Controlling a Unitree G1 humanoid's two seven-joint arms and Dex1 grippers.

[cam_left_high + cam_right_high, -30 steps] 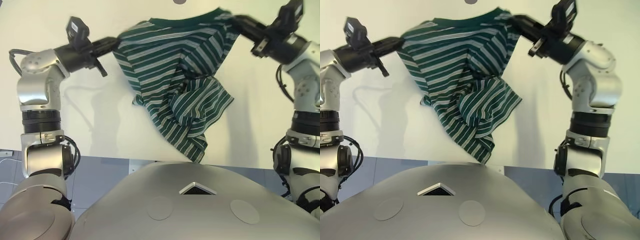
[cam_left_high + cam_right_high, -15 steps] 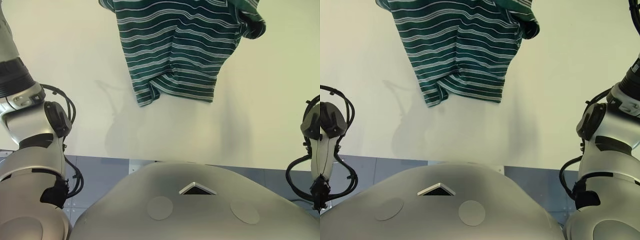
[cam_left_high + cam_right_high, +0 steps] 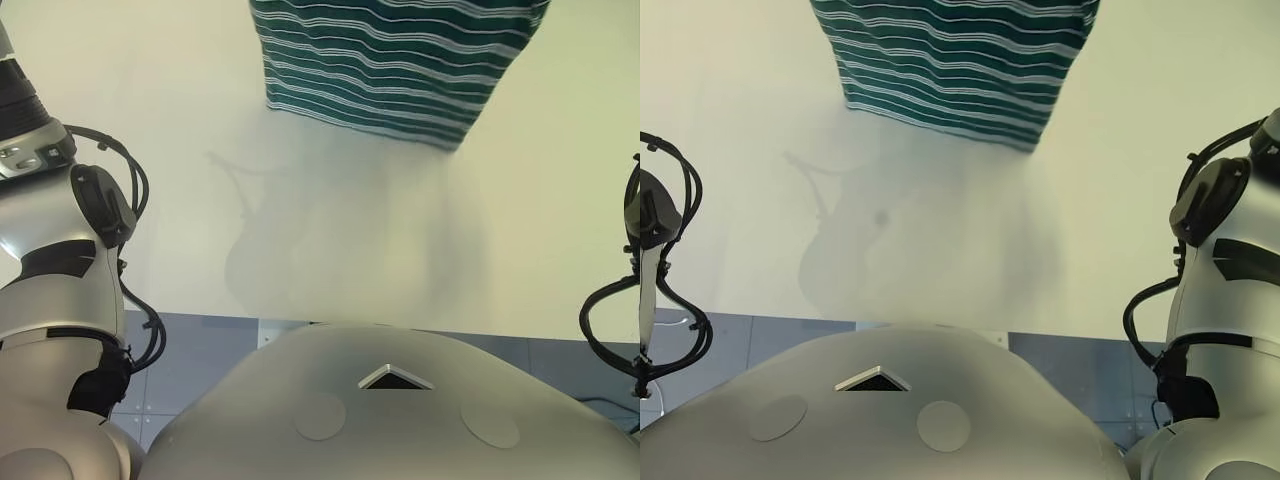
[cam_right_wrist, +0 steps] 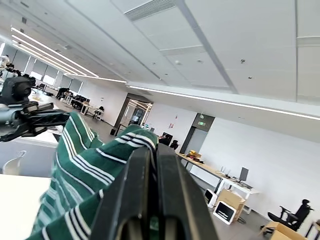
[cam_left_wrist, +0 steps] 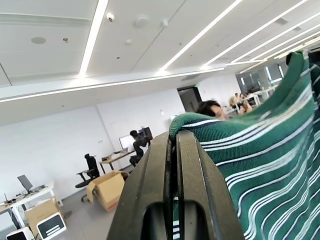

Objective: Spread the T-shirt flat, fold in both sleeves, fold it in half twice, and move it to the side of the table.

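The T-shirt (image 3: 395,65), dark green with thin white stripes, is held up in the air over the far middle of the white desk (image 3: 130,140). In the head views its lower part is seen hanging as one broad sheet. The stripes run across it, and the hem drops a little lower toward the right. The hem is blurred, and whether it touches the desk cannot be told for certain.

The left claw (image 5: 174,134) is clenched on the T-shirt. Its two dark fingers are pressed together, and a rolled edge of the striped cloth is pinched at their tips, with the rest of the fabric falling away to one side. The right claw (image 4: 151,149) is likewise clenched on the T-shirt, with a bunched fold of cloth gripped at its fingertips. In the right wrist view the cloth is seen stretching away toward the left claw, farther off.

Behind both claws an office ceiling with long strip lights (image 5: 95,30) is shown. In the left wrist view a cardboard box (image 5: 106,190) is seen standing on the floor.
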